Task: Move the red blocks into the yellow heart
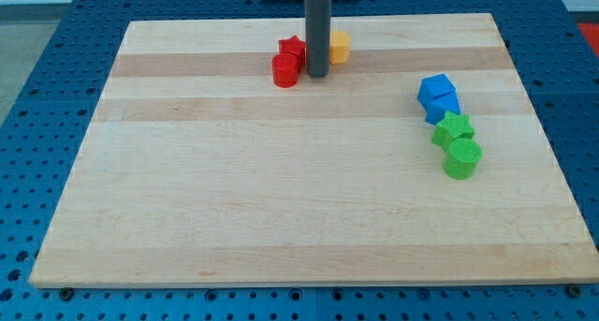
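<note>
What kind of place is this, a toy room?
Probably a robot lab bench: a wooden board lies on a blue table with rows of holes, and my tip stands between small red blocks and a yellow block.

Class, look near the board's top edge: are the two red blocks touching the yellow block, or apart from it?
Cannot tell. My tip stands between the red blocks and the yellow block, and the rod hides any gap or contact.

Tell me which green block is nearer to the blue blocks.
The upper green block, touching the blue blocks; the other green block lies below it, toward the view's bottom.
</note>
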{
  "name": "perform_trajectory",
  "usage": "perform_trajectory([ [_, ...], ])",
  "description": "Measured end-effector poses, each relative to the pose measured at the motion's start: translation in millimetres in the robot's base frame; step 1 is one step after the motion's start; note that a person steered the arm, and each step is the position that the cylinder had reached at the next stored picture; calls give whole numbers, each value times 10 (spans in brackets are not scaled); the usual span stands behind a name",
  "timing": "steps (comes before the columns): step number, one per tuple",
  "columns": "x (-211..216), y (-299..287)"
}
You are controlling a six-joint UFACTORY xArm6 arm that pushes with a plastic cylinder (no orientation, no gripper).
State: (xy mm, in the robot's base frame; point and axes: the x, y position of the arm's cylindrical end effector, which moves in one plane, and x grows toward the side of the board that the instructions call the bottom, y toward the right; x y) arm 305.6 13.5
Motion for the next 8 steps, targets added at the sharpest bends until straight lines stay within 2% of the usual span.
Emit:
perform_trajectory([
  [2,-314,82],
  [3,-74,95],
  [4,589,-50],
  [5,761,-592],
  [8,105,-271],
])
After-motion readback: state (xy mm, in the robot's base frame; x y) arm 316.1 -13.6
